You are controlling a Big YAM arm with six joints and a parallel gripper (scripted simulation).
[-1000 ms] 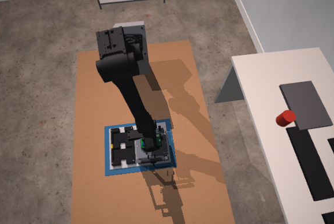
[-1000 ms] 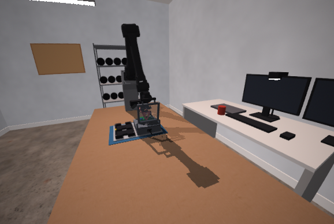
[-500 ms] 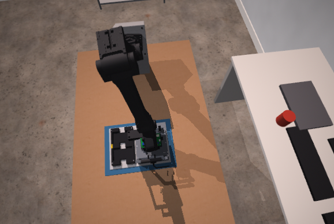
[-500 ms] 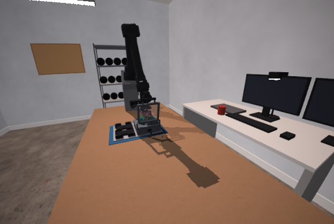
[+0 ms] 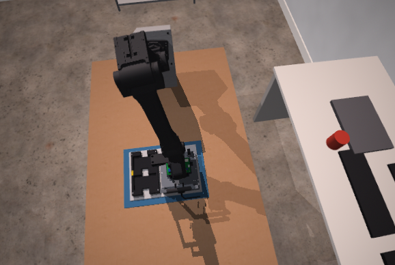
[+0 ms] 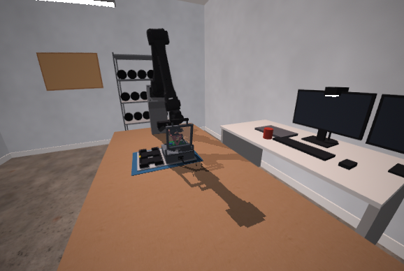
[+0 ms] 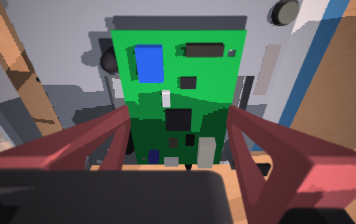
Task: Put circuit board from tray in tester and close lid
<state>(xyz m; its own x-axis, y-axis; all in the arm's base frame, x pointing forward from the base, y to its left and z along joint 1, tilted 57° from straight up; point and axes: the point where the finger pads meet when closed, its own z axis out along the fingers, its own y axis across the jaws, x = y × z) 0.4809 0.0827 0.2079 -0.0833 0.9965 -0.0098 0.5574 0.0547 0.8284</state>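
My gripper [image 6: 177,142] [image 7: 178,112] is shut on the circuit board [image 5: 188,165] [image 7: 210,85], one red fingertip at each long edge near its middle. The board is face up over the tester [image 5: 167,183] [image 6: 179,154] [image 7: 75,22]. Its white connector [image 7: 206,152] is at the near end in the wrist view. A black post [image 7: 109,61] shows left of the board; a small dark tip [image 7: 188,167] shows at the connector end. The lid [image 6: 192,134] stands open. The pins and holes are hidden; I cannot tell whether the board touches the plate.
The black tray [image 5: 146,183] [image 6: 151,159] is beside the tester, its visible pocket areas without a board. Both stand on a blue mat [image 5: 126,177] [image 6: 135,167]. A round knob [image 7: 285,12] stands at the top right in the wrist view. The arm hides part of the tester in the top view.
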